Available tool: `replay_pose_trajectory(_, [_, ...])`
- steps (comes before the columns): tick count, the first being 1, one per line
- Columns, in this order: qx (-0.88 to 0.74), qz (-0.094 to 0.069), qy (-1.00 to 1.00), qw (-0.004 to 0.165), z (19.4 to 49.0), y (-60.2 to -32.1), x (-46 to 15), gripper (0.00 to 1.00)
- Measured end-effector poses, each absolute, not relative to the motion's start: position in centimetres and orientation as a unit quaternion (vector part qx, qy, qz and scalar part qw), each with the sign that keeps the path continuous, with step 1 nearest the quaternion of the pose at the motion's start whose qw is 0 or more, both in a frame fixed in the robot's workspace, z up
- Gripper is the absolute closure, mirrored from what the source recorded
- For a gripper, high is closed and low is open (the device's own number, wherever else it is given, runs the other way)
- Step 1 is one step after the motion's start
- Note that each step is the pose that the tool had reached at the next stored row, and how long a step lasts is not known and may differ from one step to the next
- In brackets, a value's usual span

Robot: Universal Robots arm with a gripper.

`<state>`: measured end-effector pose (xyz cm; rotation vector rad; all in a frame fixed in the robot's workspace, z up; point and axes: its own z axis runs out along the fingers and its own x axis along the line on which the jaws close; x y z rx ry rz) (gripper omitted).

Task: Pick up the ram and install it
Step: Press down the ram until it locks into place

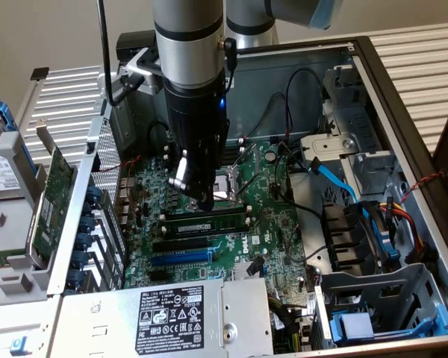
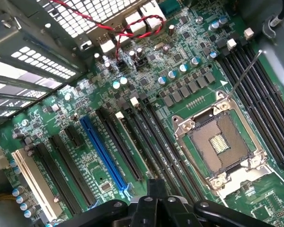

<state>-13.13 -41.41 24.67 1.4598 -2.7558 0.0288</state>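
The ram [image 1: 209, 221] is a long thin green stick with black chips. It sits lengthwise in one of the black memory slots on the motherboard [image 1: 276, 224], just in front of the CPU socket [image 1: 228, 190]. My gripper [image 1: 204, 201] hangs straight down over the board with its fingers shut, its tip right above the middle of the stick. I cannot tell whether it touches the stick. In the wrist view the shut fingertips [image 2: 156, 187] meet over the row of memory slots [image 2: 163, 146], with nothing held between them.
The open CPU socket [image 2: 220, 146] and its thin lever [image 2: 244, 75] lie beside the slots. A blue expansion slot [image 2: 102, 151] runs parallel. The power supply [image 1: 172, 313] is in front, a loose green expansion card [image 1: 56, 194] outside the case, and cables [image 1: 336, 179] and the drive cage [image 1: 381, 306] on the exterior view's right.
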Motion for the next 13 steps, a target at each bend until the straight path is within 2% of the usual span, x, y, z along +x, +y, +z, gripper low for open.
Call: replay_pose_trajectory(13, [0.387, 0.008, -0.922, 0.012, 24.66, -41.41, -13.13, 0.9])
